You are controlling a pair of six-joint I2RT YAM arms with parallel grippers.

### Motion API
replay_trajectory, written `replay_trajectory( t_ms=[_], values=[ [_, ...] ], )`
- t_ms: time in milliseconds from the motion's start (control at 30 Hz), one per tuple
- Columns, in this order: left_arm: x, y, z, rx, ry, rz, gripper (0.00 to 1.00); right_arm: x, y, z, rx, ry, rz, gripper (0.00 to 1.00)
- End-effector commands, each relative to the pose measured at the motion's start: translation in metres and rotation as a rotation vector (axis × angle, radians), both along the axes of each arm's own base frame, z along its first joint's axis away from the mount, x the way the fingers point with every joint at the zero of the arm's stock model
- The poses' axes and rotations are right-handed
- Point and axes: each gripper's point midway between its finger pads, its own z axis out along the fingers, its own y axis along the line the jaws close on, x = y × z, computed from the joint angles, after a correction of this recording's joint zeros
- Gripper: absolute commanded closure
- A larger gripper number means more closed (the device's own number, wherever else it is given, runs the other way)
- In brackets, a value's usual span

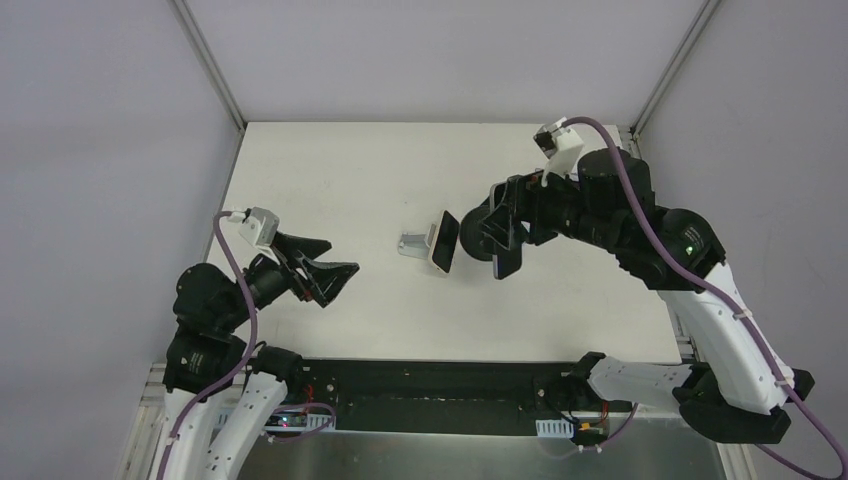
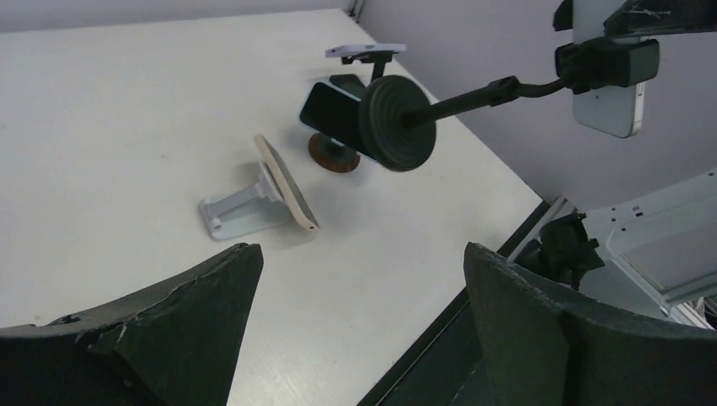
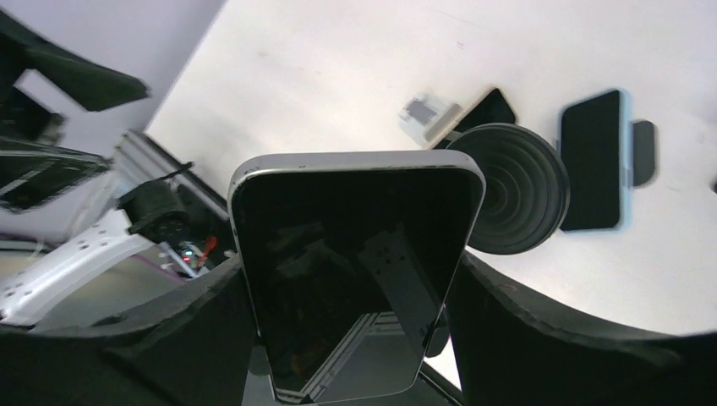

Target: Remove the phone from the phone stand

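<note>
Top external view: right arm reaches to about 3 o'clock of table (image 1: 300,180) centre; left arm sits near 8 o'clock, well apart.
Phone (image 3: 355,254): in the air, off the table, dark screen facing the right wrist camera. In the left wrist view it is at 2 o'clock of frame, pale back showing.
Right gripper (image 3: 351,283): pinching the phone across its long edges, one finger each side.
Left gripper (image 2: 362,254): spread wide, nothing between the fingers, aimed toward the hanging stand.
Phone stand (image 2: 507,85): hangs off the phone. Clamp (image 2: 609,61) grips the phone body, rod (image 2: 461,101) runs toward 9 o'clock and ends in suction disc (image 2: 397,123), clear of the table.
Phone handling: stiff glass slab, likely slick edges, moderate weight, cracks if dropped. Hold by the edges, not the screen.
Stand handling: looks light with a rigid rod. Disc is probably soft rubber and poor to pinch, so the best hold looks like the rod near the clamp.
Risk: clamp probably tight; phone may slide in the right fingers on the pull.
Others: second phone (image 2: 287,182) leans on white stand (image 2: 237,211); third phone (image 2: 325,110) on round base (image 2: 334,156). Both are on the table, not held.
</note>
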Motion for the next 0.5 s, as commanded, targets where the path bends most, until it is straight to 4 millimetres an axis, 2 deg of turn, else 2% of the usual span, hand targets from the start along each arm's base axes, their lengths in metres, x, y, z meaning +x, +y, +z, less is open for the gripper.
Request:
replay_trajectory(
  t_ms=[0, 133, 267, 367, 467],
  values=[
    [-0.009, -0.018, 0.03, -0.089, -0.175, -0.121, 0.07, -0.008, 0.037, 0.077, 0.269, -0.141, 0.124, 1.0],
    [-0.012, -0.027, 0.043, -0.09, -0.262, -0.173, 0.07, -0.03, 0.062, 0.088, 0.365, -0.061, 0.235, 1.0],
    [-0.03, -0.044, 0.056, -0.05, -0.404, -0.3, 0.07, -0.045, 0.083, 0.095, 0.442, 0.011, 0.314, 1.0],
    [-0.044, -0.059, 0.056, 0.009, -0.502, -0.413, 0.09, -0.051, 0.096, 0.101, 0.493, 0.064, 0.352, 1.0],
    [-0.053, -0.074, 0.046, 0.063, -0.568, -0.505, 0.11, -0.054, 0.105, 0.109, 0.54, 0.102, 0.369, 1.0]
  ],
)
